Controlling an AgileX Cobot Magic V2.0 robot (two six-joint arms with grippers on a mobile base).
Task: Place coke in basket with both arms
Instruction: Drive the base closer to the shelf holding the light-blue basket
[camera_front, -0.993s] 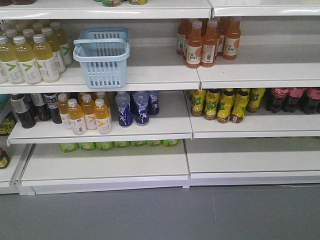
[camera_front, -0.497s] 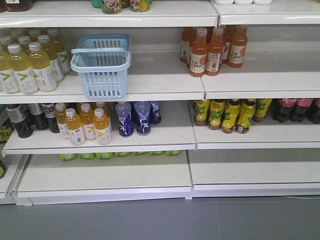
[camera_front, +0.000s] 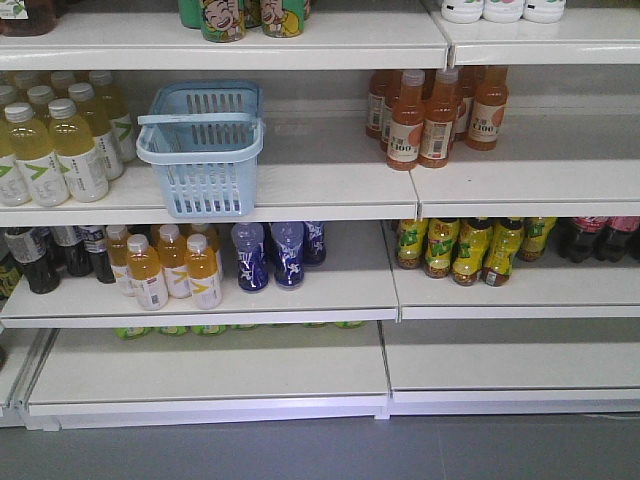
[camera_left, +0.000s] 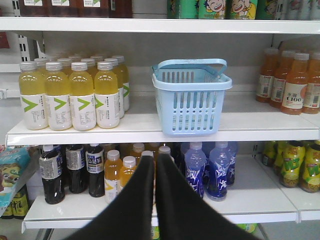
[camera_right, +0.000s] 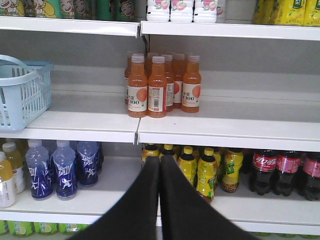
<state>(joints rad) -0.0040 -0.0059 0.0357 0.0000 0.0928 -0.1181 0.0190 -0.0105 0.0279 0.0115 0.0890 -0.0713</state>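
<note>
The left pincer (camera_left: 154, 162) and right pincer (camera_right: 159, 165) are both clenched, empty, at bottom centre of their views. The basket (camera_left: 190, 110) stands up and right of the left one, well apart. In the front view it has slid lower since a moment ago, so the approach seems unfinished. Coke bottles show on the lower shelf at right.

Bright, even overhead light washes the white shelves (camera_left: 142, 122), with soft shadows under each board beyond the left gripper (camera_left: 155, 152). Both it and the right gripper (camera_right: 160, 159) are soft-edged, featureless black near the lens. The front view is grainy and slightly hazy, its colours washed.
</note>
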